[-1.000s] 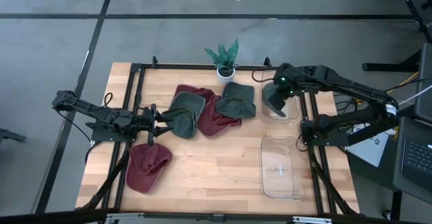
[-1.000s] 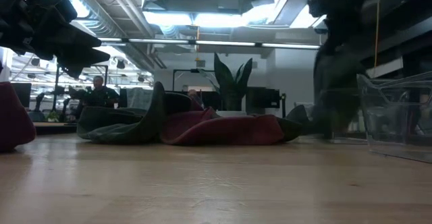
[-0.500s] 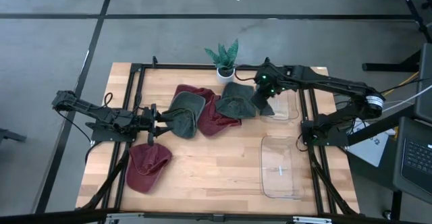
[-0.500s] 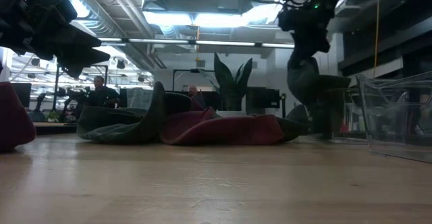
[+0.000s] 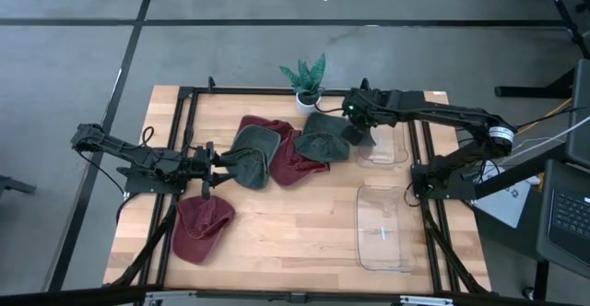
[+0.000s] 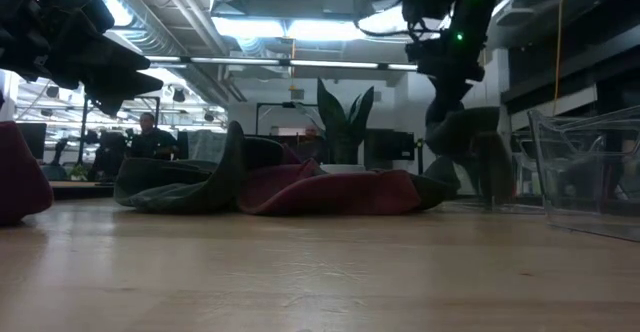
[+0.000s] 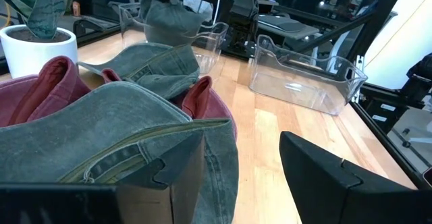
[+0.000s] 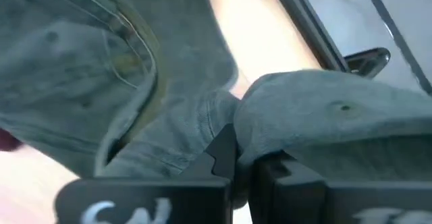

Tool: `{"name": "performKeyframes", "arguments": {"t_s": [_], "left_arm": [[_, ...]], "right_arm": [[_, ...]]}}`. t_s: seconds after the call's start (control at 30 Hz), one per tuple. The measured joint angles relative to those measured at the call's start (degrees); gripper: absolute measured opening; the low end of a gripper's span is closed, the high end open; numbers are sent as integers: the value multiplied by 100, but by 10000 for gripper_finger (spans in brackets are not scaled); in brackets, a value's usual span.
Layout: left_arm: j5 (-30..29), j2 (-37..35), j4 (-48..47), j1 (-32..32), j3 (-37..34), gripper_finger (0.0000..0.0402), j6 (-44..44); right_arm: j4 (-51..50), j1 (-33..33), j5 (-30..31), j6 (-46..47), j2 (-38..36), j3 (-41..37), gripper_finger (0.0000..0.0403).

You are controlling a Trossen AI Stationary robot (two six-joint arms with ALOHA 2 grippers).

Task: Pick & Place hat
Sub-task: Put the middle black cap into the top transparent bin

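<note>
My right gripper (image 5: 356, 114) is shut on a grey-green hat (image 5: 358, 134), at the far right of the hat pile, beside the far clear bin (image 5: 387, 149). In the low view that gripper (image 6: 446, 72) is high up and the hat (image 6: 468, 147) hangs under it. On the table lie a green cap (image 5: 323, 138), red caps (image 5: 281, 149), another green cap (image 5: 251, 155) and a lone red hat (image 5: 203, 228). My left gripper (image 5: 221, 164) is open, level at the brim of the green cap (image 7: 115, 136). Whether it touches the brim, I cannot tell. My right gripper pinches the grey-green hat by a fold of cloth at its upper edge (image 8: 270, 146), between the two fingers. The fingers come from above, pointing down. The hat hangs below them, in front of the far bin in the low view, and looks slack.
A potted plant (image 5: 307, 80) stands at the far edge behind the pile. A second clear bin (image 5: 383, 228) sits near the right front corner. Bare wood lies in the table's near middle (image 5: 286, 232). Black frame rails run along both sides of the table.
My right gripper, shut on the grey-green hat, has carried it from above the far clear bin toward the table's left, to the edge of the green cap by the plant. The hat has swung and turned under the fingers.
</note>
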Motion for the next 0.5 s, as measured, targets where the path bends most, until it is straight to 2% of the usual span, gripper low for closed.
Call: {"name": "performKeyframes", "arguments": {"t_s": [0.27, 0.5], "left_arm": [[2, 0, 0, -1, 0, 189, 0], [2, 0, -1, -1, 0, 191, 0]], "right_arm": [[-110, -19, -332, 307, -332, -582, 19], [-126, -99, 3, 622, -1134, -1203, 16]]}}
